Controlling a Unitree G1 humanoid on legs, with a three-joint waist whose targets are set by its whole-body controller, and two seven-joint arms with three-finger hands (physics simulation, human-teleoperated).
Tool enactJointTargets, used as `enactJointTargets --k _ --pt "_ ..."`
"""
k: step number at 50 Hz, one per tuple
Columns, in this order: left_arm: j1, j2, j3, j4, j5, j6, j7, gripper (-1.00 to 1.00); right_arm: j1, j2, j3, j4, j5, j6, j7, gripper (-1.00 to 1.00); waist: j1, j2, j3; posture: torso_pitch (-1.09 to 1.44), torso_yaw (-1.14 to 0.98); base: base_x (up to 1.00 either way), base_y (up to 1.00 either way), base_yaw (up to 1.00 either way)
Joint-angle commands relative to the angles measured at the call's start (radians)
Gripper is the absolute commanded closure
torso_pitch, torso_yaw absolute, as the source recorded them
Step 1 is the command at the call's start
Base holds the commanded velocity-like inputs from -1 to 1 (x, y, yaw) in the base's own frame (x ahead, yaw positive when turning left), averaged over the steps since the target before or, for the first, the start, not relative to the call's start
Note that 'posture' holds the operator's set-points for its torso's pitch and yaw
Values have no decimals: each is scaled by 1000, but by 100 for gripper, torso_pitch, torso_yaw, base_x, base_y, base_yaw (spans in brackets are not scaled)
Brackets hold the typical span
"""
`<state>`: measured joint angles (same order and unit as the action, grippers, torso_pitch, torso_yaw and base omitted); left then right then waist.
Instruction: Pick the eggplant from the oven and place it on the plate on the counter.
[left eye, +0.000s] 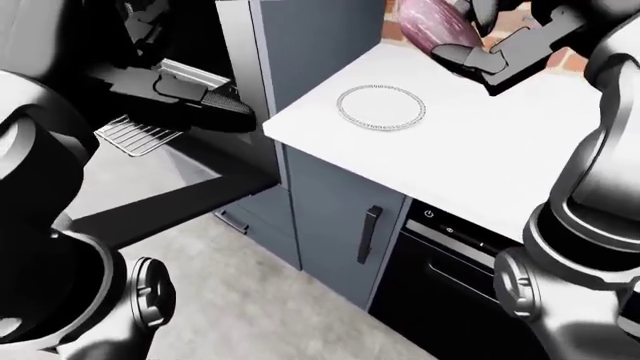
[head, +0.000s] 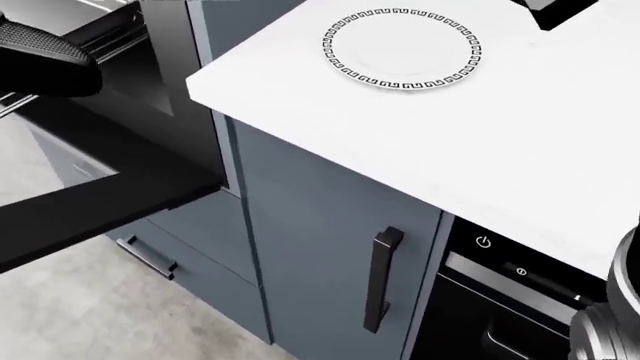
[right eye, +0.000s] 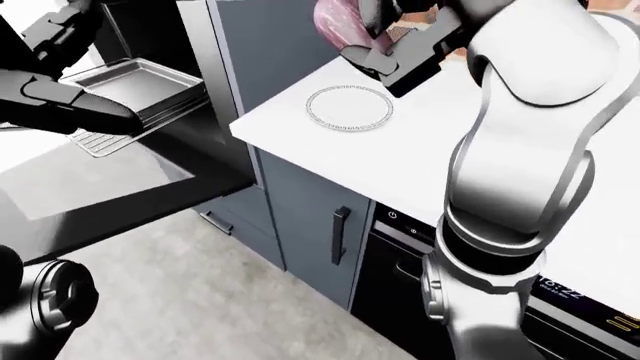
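Fingers (left eye: 470, 60) of the right hand (left eye: 500, 45) are clenched round the eggplant (left eye: 432, 24), which hangs in the air above the counter (head: 520, 135), up and to the right of the plate (left eye: 381, 107) in the left-eye view — not touching it. The plate, white with a patterned rim, lies bare on the white counter near the counter's left edge.

To the left of the plate, past a tall grey cabinet side (left eye: 310, 45), the oven (right eye: 150, 45) stands with its door (left eye: 170, 206) dropped flat. A metal tray (right eye: 135, 81) and a wire rack (left eye: 135, 135) show inside it, the rack below the tray. The left hand (left eye: 195, 101) hovers beside that tray, well apart from the plate; its fingers look spread and grip nothing.

Below the plate sits a blue-grey cupboard (head: 320, 247) with a black upright handle (head: 381, 279) — and to the right of it a black appliance (head: 500, 300) with a power symbol.
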<state>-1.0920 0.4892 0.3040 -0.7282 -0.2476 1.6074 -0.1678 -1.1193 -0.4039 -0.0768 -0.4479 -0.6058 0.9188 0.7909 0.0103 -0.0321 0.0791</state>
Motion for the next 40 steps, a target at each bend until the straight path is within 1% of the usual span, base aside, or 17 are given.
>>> enactJointTargets --k 1,5,9,11,12,13,15,16,20,22,24,25,29,30,34,37,40 --pt "-24 11 11 -11 -1 -23 0 -100 -30 -6 -15 -19 -15 -11 -18 99 0 7 -6 3 0 0 0 0" --pt "-24 13 15 -10 -5 -22 -1 -100 -30 -2 -13 -22 -16 -12 -13 99 -3 -8 9 3 0 0 0 0" --pt "-16 10 14 -4 -7 -34 3 -100 -26 -2 -13 -27 -21 -11 -7 99 -13 28 23 3 0 0 0 0" --pt "-24 9 10 -4 -9 -29 7 -100 -29 -3 -17 -27 -21 -9 -5 99 -13 74 -2 3 0 0 0 7" --pt "-27 9 9 -4 -10 -27 8 -100 -30 -4 -19 -25 -20 -9 -4 99 -8 50 -19 3 0 0 0 25" --pt "-27 9 8 -4 -10 -27 9 -100 -28 -7 -21 -22 -20 -11 -4 99 -4 55 -34 3 0 0 0 27" --pt "-28 5 6 -9 -11 -21 12 -100 -20 -10 -20 -21 -25 -9 -3 100 8 92 -28 3 0 0 0 65" --pt "-28 4 3 -8 -11 -22 14 -100 -21 -9 -22 -20 -23 -9 -3 100 8 91 -32 3 0 0 0 86" --pt "-20 6 6 -8 -12 -29 13 -100 -18 -11 -25 -20 -20 -7 -2 99 -10 55 -23 3 0 0 0 70" --pt "-18 7 5 -5 -12 -34 13 -100 -15 -14 -25 -18 -21 -10 -3 99 -4 32 17 3 0 0 0 0" --pt "-24 5 5 -8 -13 -25 16 -100 -15 -13 -25 -17 -21 -10 -5 100 -9 -31 0 3 0 0 0 0" --pt "-23 4 6 -11 -14 -23 16 -100 -14 -12 -25 -19 -21 -10 -6 100 -12 -23 -19 3 0 5 0 0" --pt "-10 5 9 -8 -14 -37 16 -100 -7 -10 -29 -16 -16 -19 -15 99 -5 -6 -32 3 0 8 0 0" --pt "-10 6 12 -8 -16 -35 15 -100 -12 -10 -27 -18 -16 -14 -13 98 -8 1 -1 3 0 2 0 0" --pt "-10 11 16 -6 -19 -38 14 -100 -20 -10 -19 -13 -19 -7 -8 98 -20 21 14 3 0 0 0 0" --pt "-9 11 17 -6 -23 -37 17 -100 -11 -8 -22 3 -16 -20 -14 98 -37 80 -3 3 0 0 0 0" --pt "-1 9 17 -5 -25 -45 20 -100 -16 -1 -25 16 -13 -20 -24 98 -38 62 -3 3 0 0 0 0"
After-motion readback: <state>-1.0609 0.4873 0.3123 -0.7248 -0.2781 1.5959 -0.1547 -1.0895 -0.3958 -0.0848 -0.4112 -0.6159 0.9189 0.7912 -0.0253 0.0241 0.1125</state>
